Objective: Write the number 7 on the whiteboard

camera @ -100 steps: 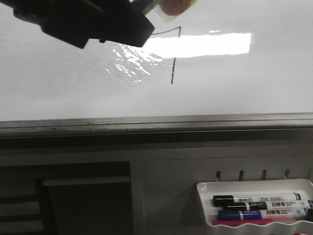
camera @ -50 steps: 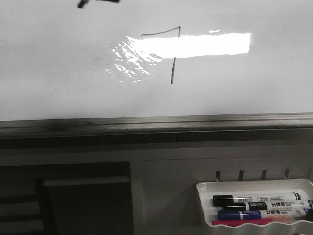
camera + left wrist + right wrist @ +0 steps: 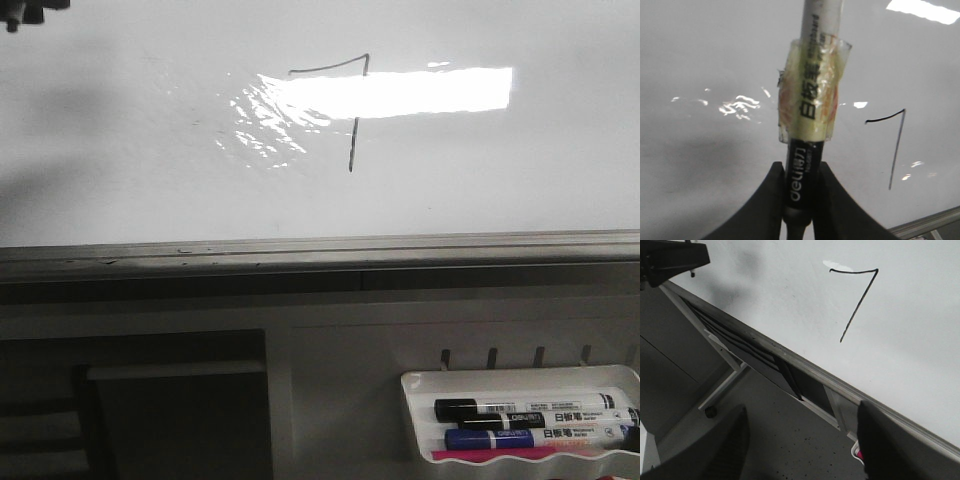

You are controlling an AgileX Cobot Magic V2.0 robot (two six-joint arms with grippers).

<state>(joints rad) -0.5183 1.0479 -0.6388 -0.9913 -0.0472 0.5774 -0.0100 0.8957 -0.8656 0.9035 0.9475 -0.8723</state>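
A thin black number 7 (image 3: 352,110) stands on the whiteboard (image 3: 120,150), across the bright glare; it also shows in the left wrist view (image 3: 896,145) and the right wrist view (image 3: 856,300). My left gripper (image 3: 801,185) is shut on a black-and-white marker (image 3: 810,100) wrapped with yellowish tape, held off to the left of the 7. Only a dark bit of that arm (image 3: 22,12) shows at the front view's top left corner. My right gripper (image 3: 800,440) is open and empty, below the board's grey rail (image 3: 790,362).
A white marker tray (image 3: 520,380) at the lower right holds two black markers (image 3: 520,410), a blue marker (image 3: 530,437) and a pink item. The grey bottom rail (image 3: 320,250) runs across the front view, with dark frame parts below.
The left arm with the marker has moved left and up out of the front view, uncovering the whole 7. The 7 itself is unchanged.
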